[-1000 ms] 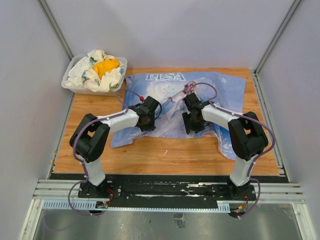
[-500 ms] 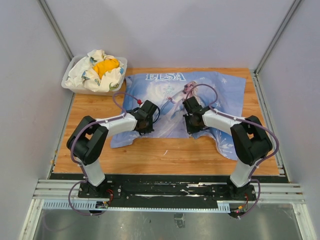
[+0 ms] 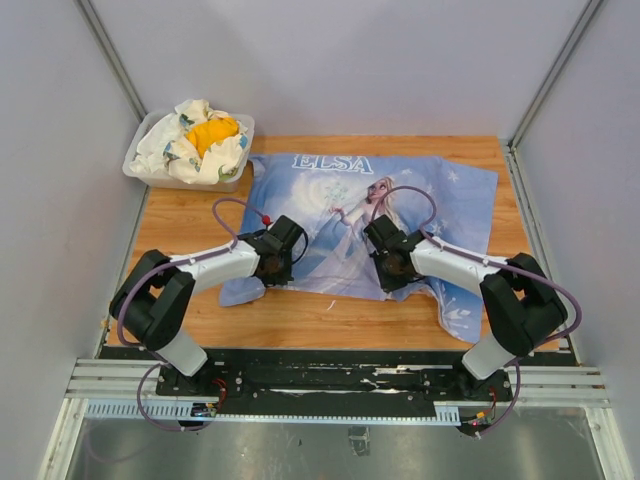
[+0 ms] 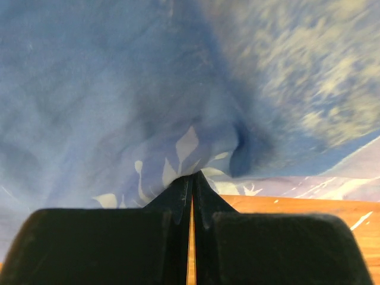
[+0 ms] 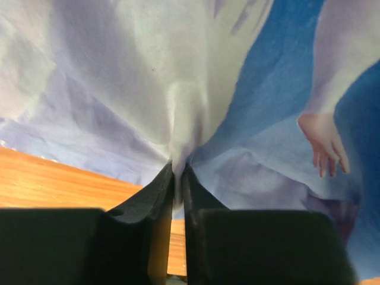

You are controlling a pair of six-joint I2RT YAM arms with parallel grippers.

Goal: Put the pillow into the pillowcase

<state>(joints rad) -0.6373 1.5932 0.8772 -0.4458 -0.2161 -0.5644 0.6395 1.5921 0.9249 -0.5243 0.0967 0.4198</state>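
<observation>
Lying spread on the wooden table (image 3: 330, 312), top view: one pillowcase (image 3: 440, 195), light blue, printed side up. The "ELSA" lettering (image 3: 331, 163) sits at its far edge and the blonde princess figure (image 3: 372, 205) near the middle. The cloth covers the far and right part of the table, and its near right corner hangs down toward the right arm's base.
- Left gripper (image 3: 272, 258): set on the near left edge of the pillowcase. Its jaw opening cannot be read from above.
- Right gripper (image 3: 393, 265): set on the near edge just right of centre, well apart from the left one. Its jaw opening is likewise unreadable here.
- Bin (image 3: 138, 166): white, at the far left corner, beside the pillowcase's far left corner. It holds a white-and-yellow cloth bundle (image 3: 200, 140).

Left wrist view:
- Left gripper (image 4: 191, 178): jaws all but together, pinching a small fold of blue pillowcase (image 4: 119, 89) with pale snowflake print. The cloth is gathered into a pucker at the tips.
- Table (image 4: 297, 217): bare wood showing at lower right.

Right wrist view:
- Right gripper (image 5: 177, 169): jaws nearly together, with a narrow ridge of pale lilac pillowcase (image 5: 148, 77) caught between the tips.
- Printed hand (image 5: 323, 142): on the blue area at right.
- Table (image 5: 47, 178): wood at lower left.
</observation>
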